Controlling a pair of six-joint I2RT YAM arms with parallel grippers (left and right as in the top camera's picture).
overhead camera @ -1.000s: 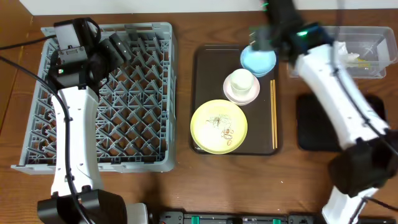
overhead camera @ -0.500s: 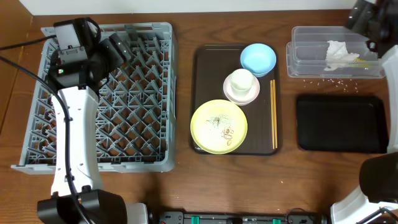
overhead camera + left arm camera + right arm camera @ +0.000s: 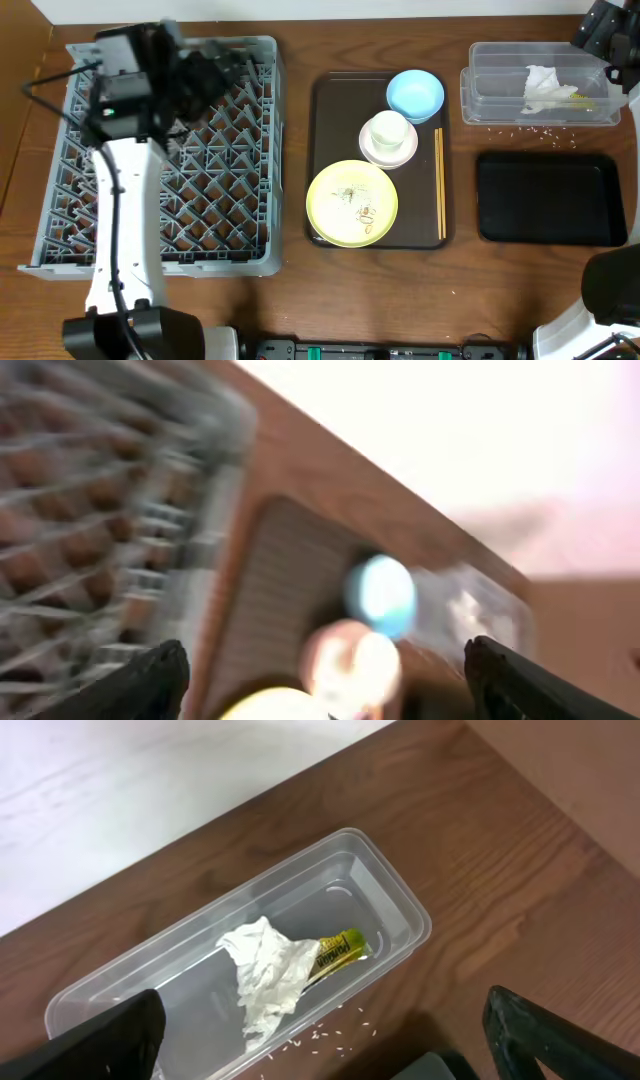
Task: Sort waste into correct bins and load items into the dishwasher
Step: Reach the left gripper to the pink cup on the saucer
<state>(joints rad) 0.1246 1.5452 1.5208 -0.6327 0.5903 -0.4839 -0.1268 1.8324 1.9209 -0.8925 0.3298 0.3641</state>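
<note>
1. The left gripper (image 3: 212,72) is held above the far part of the grey dish rack (image 3: 230,235); in the blurred left wrist view its fingers (image 3: 160,680) are seen spread wide, with nothing between them
2. The right gripper (image 3: 605,25) is found at the far right corner of the table, just beyond the clear plastic tub (image 3: 480,98); its fingers (image 3: 100,1040) are parted wide and nothing is grasped
3. A crumpled white napkin (image 3: 265,975) and a green-and-yellow wrapper (image 3: 338,950) are seen lying inside the tub, touching each other
4. Whitish grains (image 3: 320,1035) are scattered on the table just outside the tub's near wall
5. The black tray (image 3: 550,197) is set on the near side of the tub, apart from it
6. On the brown serving tray (image 3: 325,120), between rack and bins, the light blue bowl (image 3: 415,94) is placed farthest, the white cup (image 3: 388,128) stands in the white bowl (image 3: 372,152), and the yellow plate (image 3: 351,203) lies nearest
7. The chopsticks (image 3: 439,182) are laid along that tray's right edge
</note>
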